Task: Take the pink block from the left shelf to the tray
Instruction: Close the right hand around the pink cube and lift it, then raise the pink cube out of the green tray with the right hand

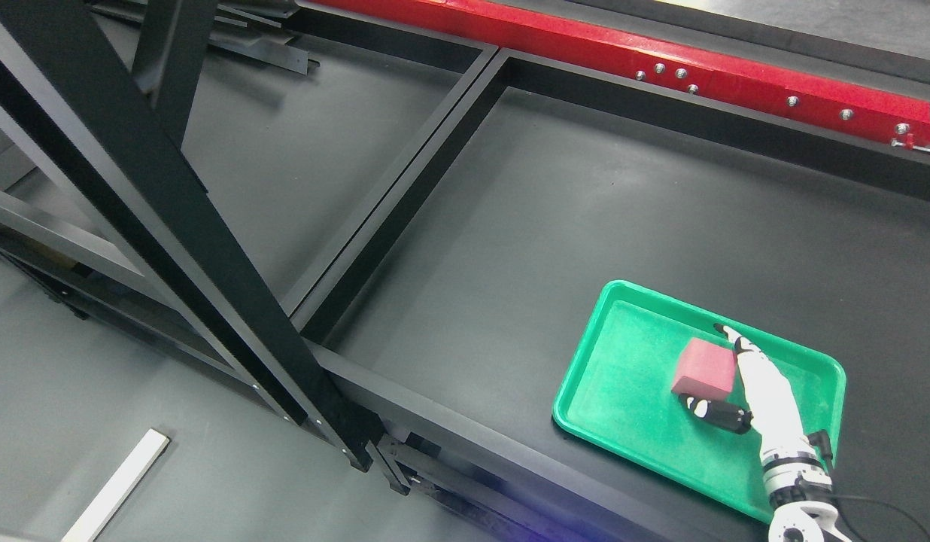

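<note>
Down on the green tray (pixel 623 376), the right hand (pixel 743 391) had its fingers (pixel 717 414) open beside the pink block (pixel 706 366); the forearm was cut off at the frame's bottom edge.

Quick headcount from where I'm standing: one pink block (pixel 704 366), sitting in one green tray (pixel 623 376) down at about 4 o'clock on the counter (pixel 585 211). One robot hand (pixel 736 384) showing, right next to the block. One red beam (pixel 661 53) up at 1 o'clock, and one white strip (pixel 119 485) on the floor at 8 o'clock.
</note>
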Controlling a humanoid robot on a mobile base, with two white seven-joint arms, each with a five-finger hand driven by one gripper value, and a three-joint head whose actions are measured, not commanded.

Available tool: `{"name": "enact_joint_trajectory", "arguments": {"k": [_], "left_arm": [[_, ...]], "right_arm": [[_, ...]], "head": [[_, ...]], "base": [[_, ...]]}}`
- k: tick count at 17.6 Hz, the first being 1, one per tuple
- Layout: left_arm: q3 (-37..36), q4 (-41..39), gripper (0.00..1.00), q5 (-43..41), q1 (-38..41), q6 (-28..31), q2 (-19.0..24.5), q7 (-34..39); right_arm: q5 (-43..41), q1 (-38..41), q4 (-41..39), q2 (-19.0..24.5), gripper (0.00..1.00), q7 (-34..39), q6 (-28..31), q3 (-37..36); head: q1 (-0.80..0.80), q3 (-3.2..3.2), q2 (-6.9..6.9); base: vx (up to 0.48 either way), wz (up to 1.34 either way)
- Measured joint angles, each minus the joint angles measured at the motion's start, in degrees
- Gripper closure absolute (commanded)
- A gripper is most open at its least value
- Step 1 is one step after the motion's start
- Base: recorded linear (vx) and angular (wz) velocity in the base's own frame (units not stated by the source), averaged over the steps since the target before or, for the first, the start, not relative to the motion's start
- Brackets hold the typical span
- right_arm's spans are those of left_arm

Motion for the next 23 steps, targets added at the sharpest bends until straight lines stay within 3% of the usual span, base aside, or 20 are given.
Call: {"name": "enact_joint_trajectory", "arguments": {"k": [2,5,10,15,23], "left_arm": [[0.00,0.00,0.00,0.00,0.00,0.00,0.00,0.00],[0.00,0.00,0.00,0.00,0.00,0.00,0.00,0.00],[0.00,0.00,0.00,0.00,0.00,0.00,0.00,0.00],[0.00,0.00,0.00,0.00,0.00,0.00,0.00,0.00],[0.00,0.00,0.00,0.00,0.00,0.01,0.00,0.00]], "right_arm": [[0.41,-0.22,0.53,-0.07,0.70,-0.22,0.26,0.00],[0.62,-0.33,1.17,-0.15,0.97,-1.05,0.58,0.00],[-0.67,-0.33,1.38,0.17,0.98,0.86,-4.92,-0.27],[-4.20,-0.44,0.22,1.16,0.97,-3.95,-12.21,-2.01],[-11.46,-0.21,-2.37,3.03,0.97,-6.85,-16.44,-5.87]], "head": [[0.00,0.00,0.00],[0.00,0.00,0.00],[0.00,0.00,0.00],[0.00,0.00,0.00],[0.00,0.00,0.00]], "base": [[0.000,0.00],[0.000,0.00],[0.000,0.00],[0.000,0.00],[0.000,0.00]]}}
